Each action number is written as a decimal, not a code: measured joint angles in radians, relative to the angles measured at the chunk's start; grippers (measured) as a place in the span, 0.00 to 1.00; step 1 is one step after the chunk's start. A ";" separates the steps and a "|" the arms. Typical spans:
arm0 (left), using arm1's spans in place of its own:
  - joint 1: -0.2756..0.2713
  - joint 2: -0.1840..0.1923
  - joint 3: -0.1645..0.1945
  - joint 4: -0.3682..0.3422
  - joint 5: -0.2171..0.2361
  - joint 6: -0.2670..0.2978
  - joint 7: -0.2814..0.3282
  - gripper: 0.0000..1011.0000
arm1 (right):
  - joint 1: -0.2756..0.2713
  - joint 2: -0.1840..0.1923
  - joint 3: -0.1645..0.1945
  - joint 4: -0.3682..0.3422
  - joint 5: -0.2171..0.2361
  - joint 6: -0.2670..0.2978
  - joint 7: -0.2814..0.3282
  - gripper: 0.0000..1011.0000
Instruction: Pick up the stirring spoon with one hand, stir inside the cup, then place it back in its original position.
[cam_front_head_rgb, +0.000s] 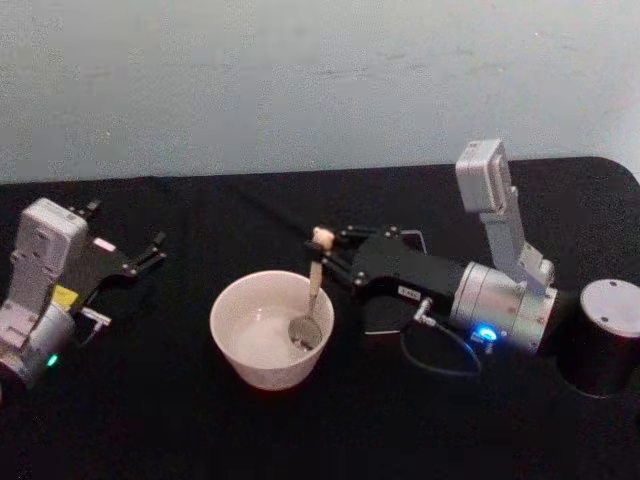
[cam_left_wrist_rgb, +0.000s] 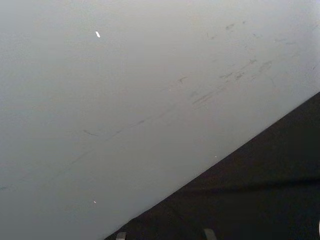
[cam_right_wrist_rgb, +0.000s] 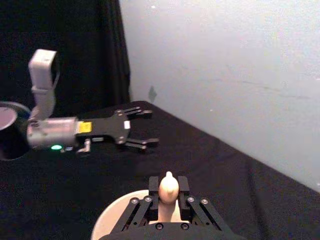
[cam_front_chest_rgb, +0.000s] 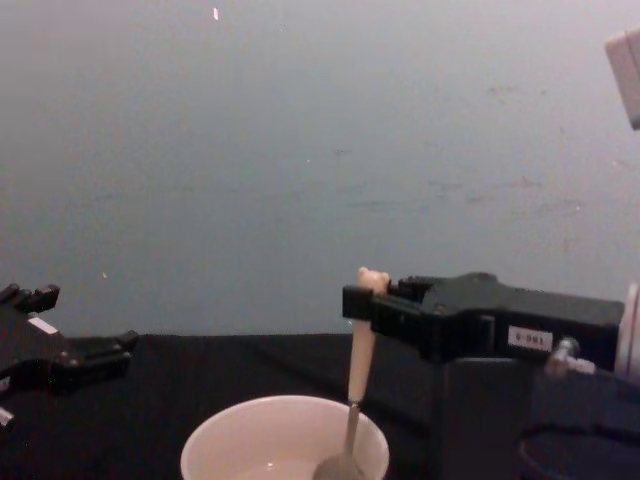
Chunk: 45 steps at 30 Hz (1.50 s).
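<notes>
We see the right gripper (cam_front_head_rgb: 322, 245) clamped on the spoon (cam_front_head_rgb: 313, 285) just below its bear head, holding it near upright with the metal end down inside the cup (cam_front_head_rgb: 228, 305). The dark holder (cam_front_chest_rgb: 480, 420) stands right of the cup, under that gripper. Left gripper (cam_front_head_rgb: 152, 250) sits at the table's (cam_front_head_rgb: 150, 420) left, fingers spread, holding nothing.

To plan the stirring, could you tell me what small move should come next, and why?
Probably circle the cream-handled bear-topped spoon gently: the right gripper grips its handle, and its metal bowl rests inside the round white cup.
</notes>
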 joint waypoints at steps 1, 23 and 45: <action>0.000 0.000 0.000 0.000 0.000 0.000 0.000 0.99 | -0.005 0.005 -0.004 -0.009 0.002 0.001 0.004 0.22; 0.000 0.000 0.000 0.000 0.000 0.000 0.000 0.99 | 0.042 -0.055 -0.090 0.020 -0.011 0.025 -0.011 0.22; 0.000 0.000 0.000 0.000 0.000 0.000 0.000 0.99 | 0.127 -0.145 -0.054 0.171 -0.070 -0.007 -0.076 0.22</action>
